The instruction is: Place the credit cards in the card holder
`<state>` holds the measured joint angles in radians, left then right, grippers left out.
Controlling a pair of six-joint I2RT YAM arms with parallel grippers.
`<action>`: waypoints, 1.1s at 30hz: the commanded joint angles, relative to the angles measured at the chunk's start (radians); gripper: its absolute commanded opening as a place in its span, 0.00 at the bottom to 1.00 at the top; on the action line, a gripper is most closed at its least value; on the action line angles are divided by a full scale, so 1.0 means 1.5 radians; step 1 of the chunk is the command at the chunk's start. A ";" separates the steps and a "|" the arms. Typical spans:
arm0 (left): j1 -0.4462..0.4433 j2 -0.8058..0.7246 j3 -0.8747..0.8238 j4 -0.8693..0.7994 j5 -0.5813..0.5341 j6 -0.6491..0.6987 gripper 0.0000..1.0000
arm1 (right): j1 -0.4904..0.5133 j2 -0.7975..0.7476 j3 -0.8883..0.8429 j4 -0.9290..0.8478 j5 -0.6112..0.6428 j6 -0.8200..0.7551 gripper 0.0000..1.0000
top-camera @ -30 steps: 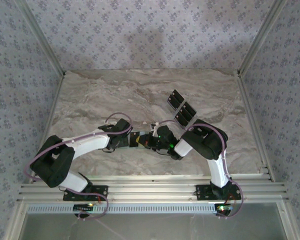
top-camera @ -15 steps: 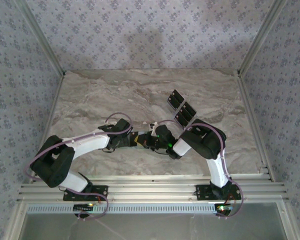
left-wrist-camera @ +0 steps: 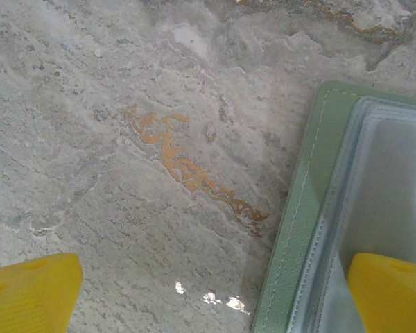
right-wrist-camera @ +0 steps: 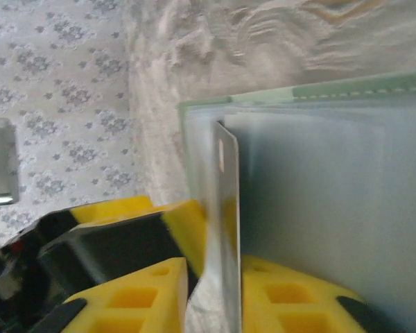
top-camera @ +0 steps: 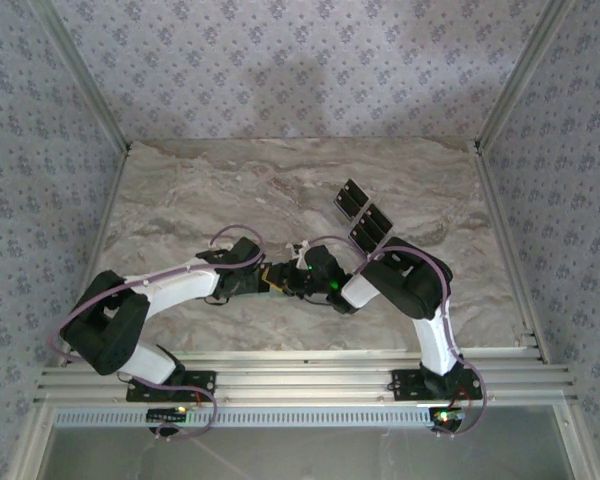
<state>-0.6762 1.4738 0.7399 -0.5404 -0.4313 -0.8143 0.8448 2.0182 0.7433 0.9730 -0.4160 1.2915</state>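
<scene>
Right pincer (right-wrist-camera: 209,277) is standing slightly apart around an upright card (right-wrist-camera: 227,229), edge-on against the card holder (right-wrist-camera: 319,173) lying just left; left pincer (left-wrist-camera: 208,298), spread wide, is pressing that holder.

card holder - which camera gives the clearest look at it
Left wrist: the card holder is sharp there, its green stitched edge and clear pocket plain, though partly out of frame. Right wrist shows it close but blurred, a card standing edge-on at its pocket. Top external has it small and mostly covered where the two arms meet.

grey marbled tabletop (top-camera: 230,190) w/ floral-patterned walls (top-camera: 280,60), alu rails (top-camera: 310,375) near edge.
</scene>
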 commanded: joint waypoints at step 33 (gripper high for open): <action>0.072 -0.026 -0.001 -0.065 0.048 0.001 1.00 | -0.019 -0.085 0.322 -0.860 0.077 -0.436 0.17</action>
<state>-0.5732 1.4242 0.7486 -0.6510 -0.3626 -0.8097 0.8070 1.8553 1.1908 -0.2226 -0.3401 0.6884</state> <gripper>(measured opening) 0.997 0.177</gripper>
